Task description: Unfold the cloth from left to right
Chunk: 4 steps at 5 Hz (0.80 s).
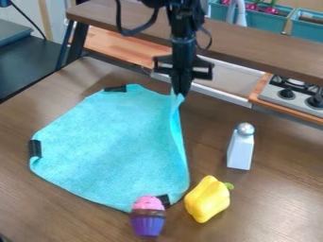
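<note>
The black gripper [181, 92] hangs down at the upper middle, shut on the top right corner of the turquoise cloth [107, 142]. That corner is raised a little, and the cloth's right edge stands up in a narrow fold running down toward the front. The rest of the cloth lies spread on the brown table [284, 189], with black clips or tape at its top left, left and bottom right edges.
A purple and pink cupcake [148, 217] is at the cloth's front edge, with a yellow pepper [208, 199] to its right. Farther right stands a white shaker [241, 149]. Behind are a raised brown shelf [252, 45] and a stove [293, 94].
</note>
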Each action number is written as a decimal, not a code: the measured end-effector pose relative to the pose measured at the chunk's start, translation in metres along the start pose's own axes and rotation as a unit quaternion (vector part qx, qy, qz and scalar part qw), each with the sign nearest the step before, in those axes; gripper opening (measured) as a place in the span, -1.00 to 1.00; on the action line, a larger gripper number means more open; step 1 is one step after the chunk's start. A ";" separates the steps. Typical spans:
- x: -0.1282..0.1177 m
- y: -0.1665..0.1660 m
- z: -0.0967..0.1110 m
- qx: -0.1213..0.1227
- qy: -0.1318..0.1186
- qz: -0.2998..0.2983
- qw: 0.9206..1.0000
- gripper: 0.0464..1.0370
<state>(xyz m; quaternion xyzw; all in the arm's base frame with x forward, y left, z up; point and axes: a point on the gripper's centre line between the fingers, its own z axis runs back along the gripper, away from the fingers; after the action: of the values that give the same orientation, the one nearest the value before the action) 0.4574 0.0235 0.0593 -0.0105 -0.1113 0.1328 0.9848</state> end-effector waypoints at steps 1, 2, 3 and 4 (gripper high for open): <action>-0.001 -0.001 -0.010 0.000 -0.015 0.010 1.000 -0.77; -0.009 -0.005 -0.023 -0.016 -0.017 0.028 0.999 -0.32; -0.017 -0.005 -0.032 -0.023 -0.014 0.041 0.999 0.30; -0.020 -0.004 -0.030 -0.035 -0.009 0.050 0.998 0.83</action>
<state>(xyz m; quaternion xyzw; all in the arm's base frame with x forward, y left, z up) 0.4461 0.0147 0.0255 -0.0495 -0.1241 0.1780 0.9749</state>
